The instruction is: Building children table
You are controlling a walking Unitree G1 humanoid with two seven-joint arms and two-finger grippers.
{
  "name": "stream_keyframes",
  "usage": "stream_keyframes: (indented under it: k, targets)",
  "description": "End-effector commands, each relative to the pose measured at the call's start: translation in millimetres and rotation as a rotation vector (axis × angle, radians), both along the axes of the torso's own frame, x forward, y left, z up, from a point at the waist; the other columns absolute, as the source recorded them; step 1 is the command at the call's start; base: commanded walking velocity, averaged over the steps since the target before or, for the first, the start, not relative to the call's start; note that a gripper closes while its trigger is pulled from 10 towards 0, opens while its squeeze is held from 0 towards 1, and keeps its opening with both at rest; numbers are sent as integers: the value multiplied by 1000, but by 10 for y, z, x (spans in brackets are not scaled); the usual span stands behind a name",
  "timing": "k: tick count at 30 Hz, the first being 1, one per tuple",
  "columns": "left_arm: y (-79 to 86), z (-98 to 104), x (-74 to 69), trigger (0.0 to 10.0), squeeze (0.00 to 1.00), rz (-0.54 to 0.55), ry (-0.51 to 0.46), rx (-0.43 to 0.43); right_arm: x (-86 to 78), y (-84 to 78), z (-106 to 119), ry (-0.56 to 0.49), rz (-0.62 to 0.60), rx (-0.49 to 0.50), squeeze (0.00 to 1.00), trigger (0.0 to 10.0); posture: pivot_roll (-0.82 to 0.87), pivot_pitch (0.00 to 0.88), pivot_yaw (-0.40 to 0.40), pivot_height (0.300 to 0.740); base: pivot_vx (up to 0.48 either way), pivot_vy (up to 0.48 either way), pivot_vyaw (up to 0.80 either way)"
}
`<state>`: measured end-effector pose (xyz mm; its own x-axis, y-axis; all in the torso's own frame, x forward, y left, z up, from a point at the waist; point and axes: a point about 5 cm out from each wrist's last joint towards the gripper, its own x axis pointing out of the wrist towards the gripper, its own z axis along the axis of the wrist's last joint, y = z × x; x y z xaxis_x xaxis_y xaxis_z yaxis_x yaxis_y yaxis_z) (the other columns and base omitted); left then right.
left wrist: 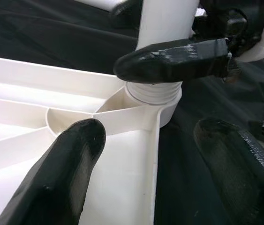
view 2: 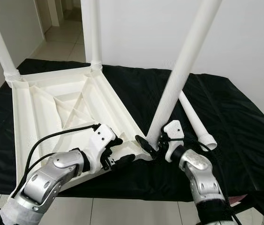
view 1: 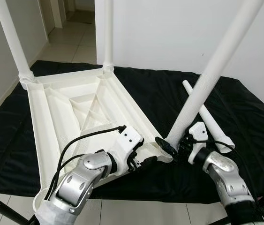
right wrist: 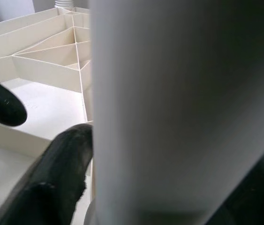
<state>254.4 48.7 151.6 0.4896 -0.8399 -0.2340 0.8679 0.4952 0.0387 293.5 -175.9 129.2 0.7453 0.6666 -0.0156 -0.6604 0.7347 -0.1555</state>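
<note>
A white plastic table top point(view 1: 61, 122) lies upside down on a black cloth. Two white legs point(view 1: 12, 37) point(view 1: 108, 33) stand in its far corners. A third leg point(view 1: 211, 75) leans to the right, its threaded end point(left wrist: 153, 93) sitting in the near right corner socket. My right gripper point(view 1: 173, 141) is shut on this leg just above the socket. My left gripper point(view 1: 143, 163) is open at the same corner, one finger point(left wrist: 71, 164) over the table's inside and the other point(left wrist: 235, 164) over the cloth. A fourth leg point(view 1: 211, 119) lies loose on the cloth to the right.
The black cloth point(view 1: 244, 108) covers the whole work surface, whose front edge is just under my arms, with tiled floor point(view 1: 136, 213) below. A white wall point(view 1: 169, 33) stands close behind. A doorway opens at the back left.
</note>
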Motion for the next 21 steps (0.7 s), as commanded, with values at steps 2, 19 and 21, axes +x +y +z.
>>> stream_keyframes:
  k: [2, 19, 21]
  targets:
    - [-26, 14, -59, 10000, 0, -104, 24, -13, 14, 0, -21, 8, 17, -22, 0, 4784, -39, 0, -73, 740, 0, 0, 0]
    - [49, 43, 13, 10000, 0, -57, 8, 16, 60, -10, -221, 72, -55, -11, 0, 10000, -27, 0, -68, 740, 0, 0, 0]
    - [45, 43, 13, 10000, 0, -57, 8, 16, 64, -10, -232, 77, -77, 2, 0, 10000, -27, 0, -68, 740, 0, 0, 0]
